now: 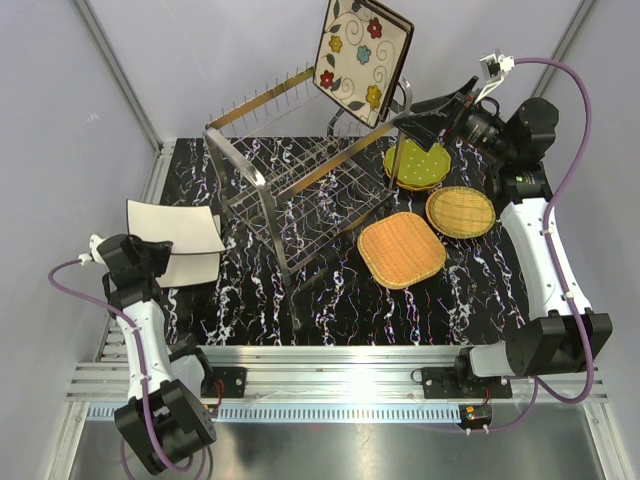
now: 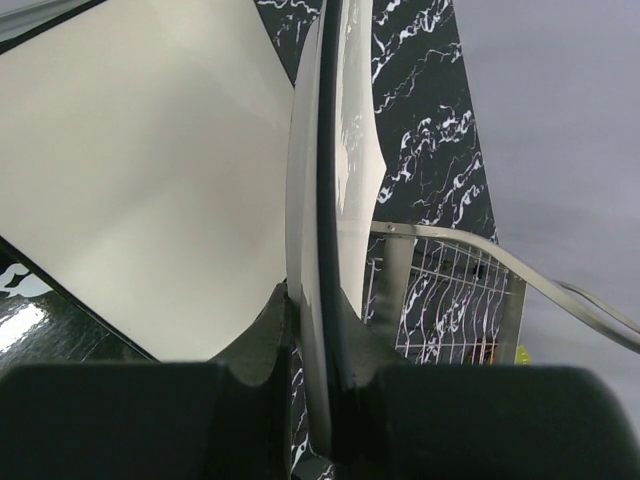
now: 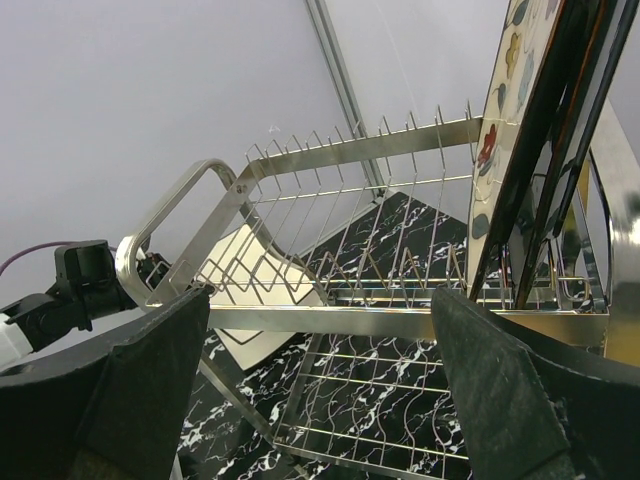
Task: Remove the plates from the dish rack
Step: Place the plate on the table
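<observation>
My left gripper (image 1: 140,255) (image 2: 322,350) is shut on the rim of a cream square plate (image 1: 175,228) (image 2: 340,180), seen edge-on in the left wrist view. That plate is over a second cream plate (image 1: 197,268) (image 2: 150,170) at the table's left. The chrome dish rack (image 1: 300,190) (image 3: 350,160) stands mid-table. A flower-patterned plate (image 1: 362,55) (image 3: 505,140) stands upright in the rack's top tier at the back right. My right gripper (image 1: 432,122) (image 3: 320,380) hangs open beside the rack, just right of that plate, with nothing between its fingers.
A green dotted plate (image 1: 418,165) lies right of the rack. Two wicker plates (image 1: 461,211) (image 1: 400,249) lie in front of it. The left arm (image 3: 80,285) shows past the rack's left end. Grey walls close in the table on three sides.
</observation>
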